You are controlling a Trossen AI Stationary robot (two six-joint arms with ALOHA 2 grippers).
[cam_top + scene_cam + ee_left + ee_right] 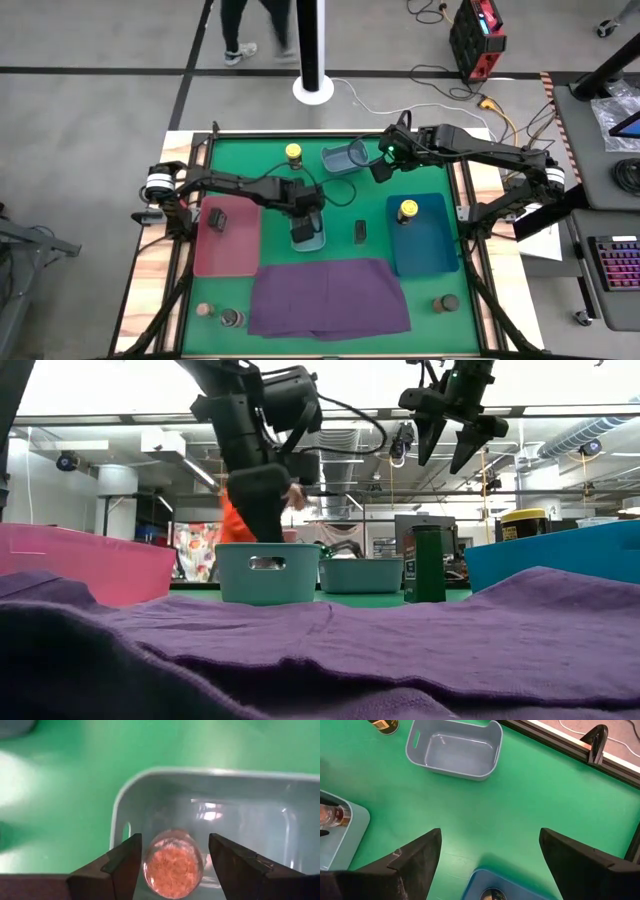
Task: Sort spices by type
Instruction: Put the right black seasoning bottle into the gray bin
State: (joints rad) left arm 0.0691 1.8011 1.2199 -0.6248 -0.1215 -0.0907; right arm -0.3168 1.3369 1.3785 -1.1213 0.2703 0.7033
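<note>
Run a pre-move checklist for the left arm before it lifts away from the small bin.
1. Left pincer open around the jar: ok, its fingers stand apart on either side of the orange-filled jar.
2. Jar inside the small grey-blue bin: ok, the bin walls surround it.
3. Jar fully free of the fingers: cannot tell, the gaps look slim.
4. Jar standing on the bin floor: cannot tell, its base is hidden.
5. Right pincer out of the way: ok, open and raised near the second grey bin.
6. Dark tin clear of the left arm: ok, on the mat beside the bin.
</note>
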